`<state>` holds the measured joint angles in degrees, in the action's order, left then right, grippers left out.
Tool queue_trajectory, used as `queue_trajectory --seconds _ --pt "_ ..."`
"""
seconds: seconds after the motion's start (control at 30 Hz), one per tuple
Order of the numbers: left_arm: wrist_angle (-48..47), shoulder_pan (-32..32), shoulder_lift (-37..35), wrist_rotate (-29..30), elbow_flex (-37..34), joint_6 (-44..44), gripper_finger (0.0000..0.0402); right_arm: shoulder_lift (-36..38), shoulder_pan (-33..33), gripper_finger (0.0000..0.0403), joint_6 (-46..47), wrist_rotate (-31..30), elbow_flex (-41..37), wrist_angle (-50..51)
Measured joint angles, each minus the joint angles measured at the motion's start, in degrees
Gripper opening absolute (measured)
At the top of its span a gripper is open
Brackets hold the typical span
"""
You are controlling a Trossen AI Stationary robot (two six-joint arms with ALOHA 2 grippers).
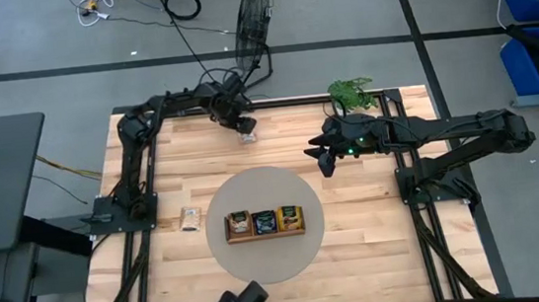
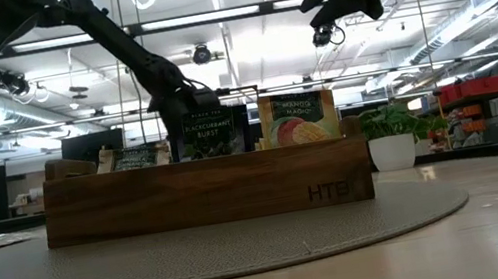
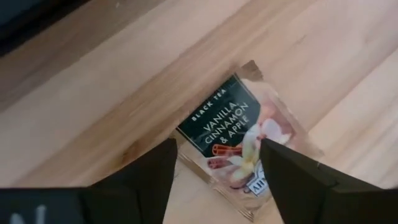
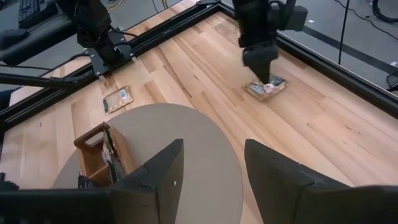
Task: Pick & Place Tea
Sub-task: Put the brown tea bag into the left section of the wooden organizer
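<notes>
On the bench (image 1: 375, 220), a tea sachet (image 1: 246, 137) lies flat at about twelve o'clock, near the far edge, with bare wood all round it. The left tool (image 3: 214, 177) reaches down over it, fingers spread either side, not gripping. Another sachet (image 1: 191, 218) lies at nine o'clock, beside the round mat (image 1: 271, 265) carrying the wooden tray (image 1: 266, 234). The right tool (image 1: 324, 162) hangs raised at two o'clock, fingers apart, empty.
</notes>
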<state>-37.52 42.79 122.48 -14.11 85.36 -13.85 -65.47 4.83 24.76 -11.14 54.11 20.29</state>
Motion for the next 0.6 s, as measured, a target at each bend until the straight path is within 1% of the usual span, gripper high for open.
queue_trajectory --seconds 0.07,0.13,0.37,0.43,0.6 --pt "-1.0 -1.0 0.0 1.8 0.0 2.2 0.0217 0.0 0.3 0.0178 0.0 0.0 0.0 0.0" --pt "-1.5 -1.8 0.0 2.1 0.0 3.0 0.0182 0.0 0.6 0.0178 -0.1 0.0 0.0 0.0" --pt "-1.2 -3.1 0.2 1.4 -0.2 3.7 0.0022 0.0 1.4 0.0178 -0.2 0.0 0.0 0.0" --pt "-1.4 -3.2 0.2 1.2 -0.2 4.4 0.0009 0.0 1.4 0.0178 -0.2 0.0 0.0 0.0" --pt "-1.9 -3.1 -0.1 0.8 -0.3 4.0 0.0005 0.0 1.4 0.0178 0.2 0.0 0.0 0.1"
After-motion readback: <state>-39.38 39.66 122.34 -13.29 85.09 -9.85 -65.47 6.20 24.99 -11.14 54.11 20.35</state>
